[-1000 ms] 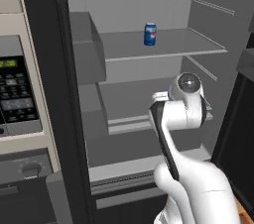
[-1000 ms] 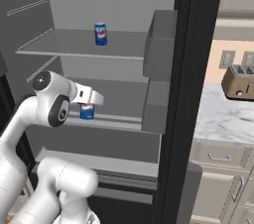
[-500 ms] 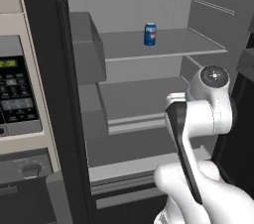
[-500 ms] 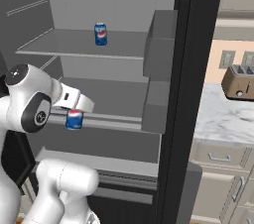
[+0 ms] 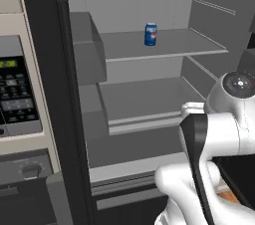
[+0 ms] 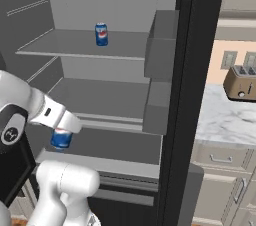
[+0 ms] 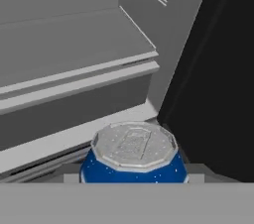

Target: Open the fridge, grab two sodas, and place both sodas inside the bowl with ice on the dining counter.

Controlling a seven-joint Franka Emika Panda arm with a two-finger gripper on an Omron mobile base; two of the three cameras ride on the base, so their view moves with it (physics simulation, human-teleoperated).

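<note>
— Inside the open fridge (image 5: 149, 89)?
— One soda (image 5: 150, 34) upright on the upper shelf (image 5: 164, 45), near its middle — well apart from the arm.
— And the second soda (image 6: 61, 139)?
— Pinched in the jaws, held upright in front of the lower shelf (image 6: 107, 100), clear of it; silver top and blue side seen close in the hand view (image 7: 133, 153).
— Surroundings?
— Microwave (image 5: 17, 94) left of the fridge, toaster (image 6: 241, 83) on the marble tabletop (image 6: 225, 120) to the right.

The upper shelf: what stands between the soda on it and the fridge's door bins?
Nothing; right base view shows bare shelf between soda and bins.
</note>
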